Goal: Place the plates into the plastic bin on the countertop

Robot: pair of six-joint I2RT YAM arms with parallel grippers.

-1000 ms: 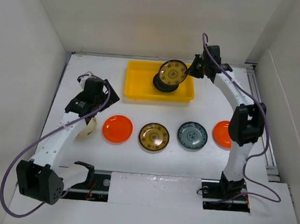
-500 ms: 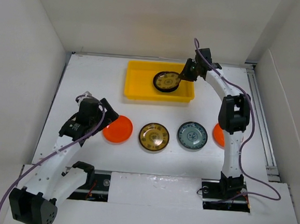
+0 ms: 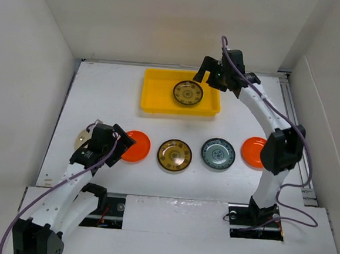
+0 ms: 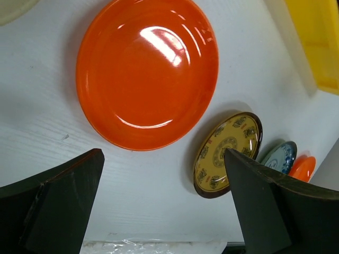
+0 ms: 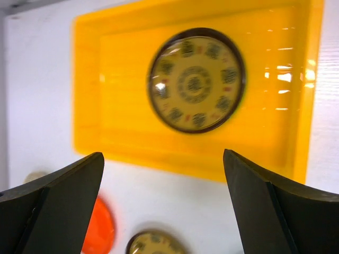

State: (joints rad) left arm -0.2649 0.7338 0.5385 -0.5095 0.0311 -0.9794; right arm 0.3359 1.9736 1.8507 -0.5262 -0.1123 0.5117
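The yellow plastic bin [image 3: 155, 94] [image 5: 127, 79] stands at the back of the white countertop [image 3: 171, 183]. A brown-gold plate [image 3: 188, 93] [image 5: 196, 83] lies flat inside it. My right gripper [image 3: 208, 73] [image 5: 164, 211] hovers over the bin's right end, open and empty. On the countertop lie a cream plate [image 3: 82, 138], an orange plate [image 3: 136, 146] [image 4: 147, 71], a second brown-gold plate [image 3: 174, 155] [image 4: 228, 153], a blue-grey plate [image 3: 218, 153] and another orange plate [image 3: 250, 151]. My left gripper [image 3: 120, 149] [image 4: 164, 211] hangs open at the near-left edge of the left orange plate, holding nothing.
White walls enclose the countertop on the left, back and right. The right arm's upright link [image 3: 280, 150] covers the right edge of the far orange plate. A cable [image 3: 34, 201] loops from the left arm over the near-left corner.
The right gripper opened and let the brown-gold plate drop flat into the bin, then lifted off. The left arm swung toward the near side, uncovering the cream plate, and now sits by the orange plate.
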